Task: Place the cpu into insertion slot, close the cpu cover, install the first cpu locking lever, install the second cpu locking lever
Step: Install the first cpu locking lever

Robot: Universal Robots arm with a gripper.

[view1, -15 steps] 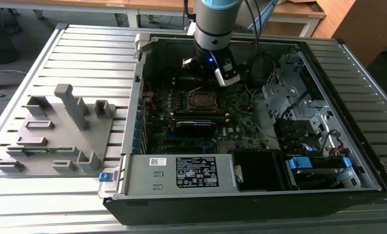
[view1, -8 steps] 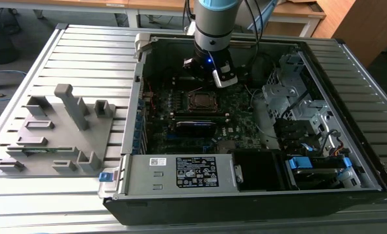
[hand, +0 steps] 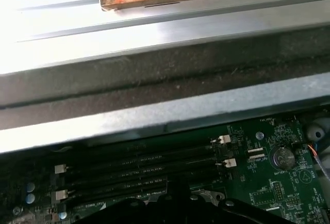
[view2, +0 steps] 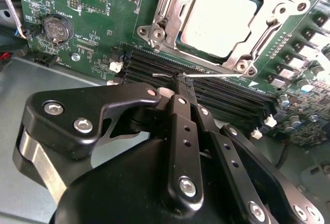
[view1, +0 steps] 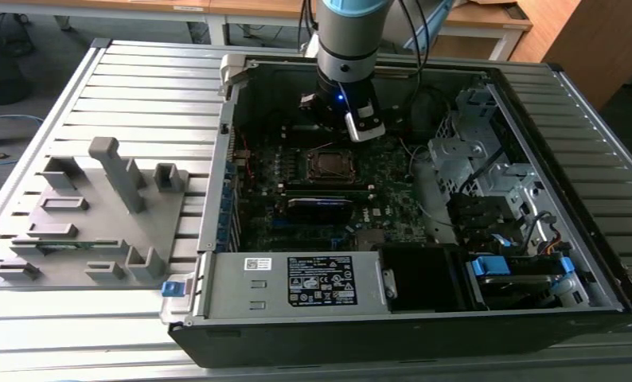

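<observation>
In the second wrist view the cpu lies flat in the insertion slot, its pale metal top showing through the window of the cpu cover. The cover's silver frame is folded down around it. My gripper hangs just beside the socket, over the black memory slots. Its two black fingers meet at the tip, pinched on the thin silver wire of a cpu locking lever that sticks out to either side. In the exterior view the gripper is inside the open case, just behind the socket.
The open computer case lies on a slatted metal table. A silver power supply lines the near side, drive cages the exterior view's right. A grey fixture stands on the exterior view's left. A coin battery sits on the board.
</observation>
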